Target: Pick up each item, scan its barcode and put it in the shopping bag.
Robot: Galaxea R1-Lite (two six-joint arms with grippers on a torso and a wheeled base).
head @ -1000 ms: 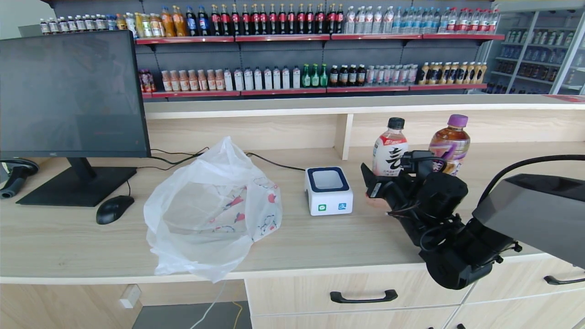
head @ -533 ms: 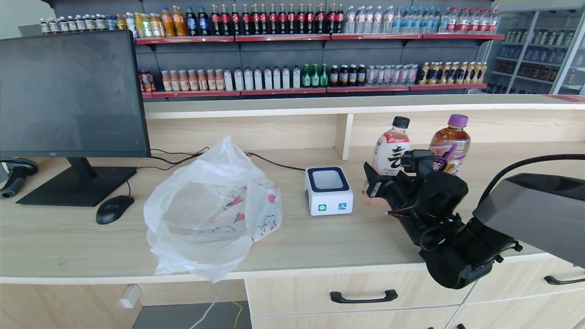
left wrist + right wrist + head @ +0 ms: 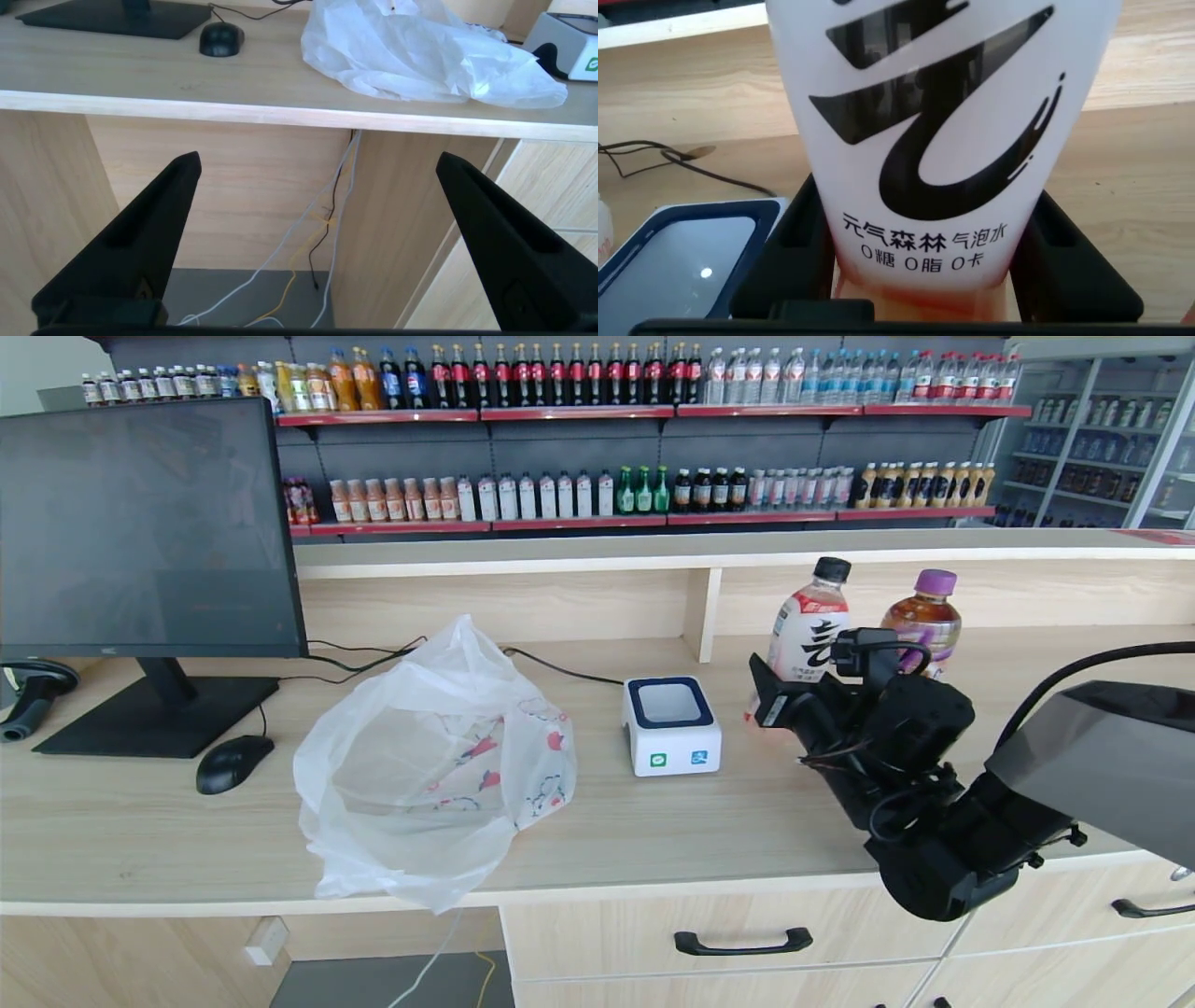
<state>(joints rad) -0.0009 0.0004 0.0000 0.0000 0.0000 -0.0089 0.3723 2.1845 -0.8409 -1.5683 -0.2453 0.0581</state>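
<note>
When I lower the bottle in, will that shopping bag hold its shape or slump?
Probably slumps: the shopping bag looks like thin crinkled film, standing loosely. It seems light and may slide on the counter when the bottle touches it; its bottom appears to lie just short of the front edge.

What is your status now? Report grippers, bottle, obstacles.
Right gripper shut on white bottle, bottle tilted. Left gripper open, low in front of counter. Scanner just beside, nothing between; purple-capped bottle stands behind.

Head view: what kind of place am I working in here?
Likely a convenience store checkout: shelves of drinks behind the counter, a scanner beside a bag, and a monitor. The right gripper holds a bottle.
</note>
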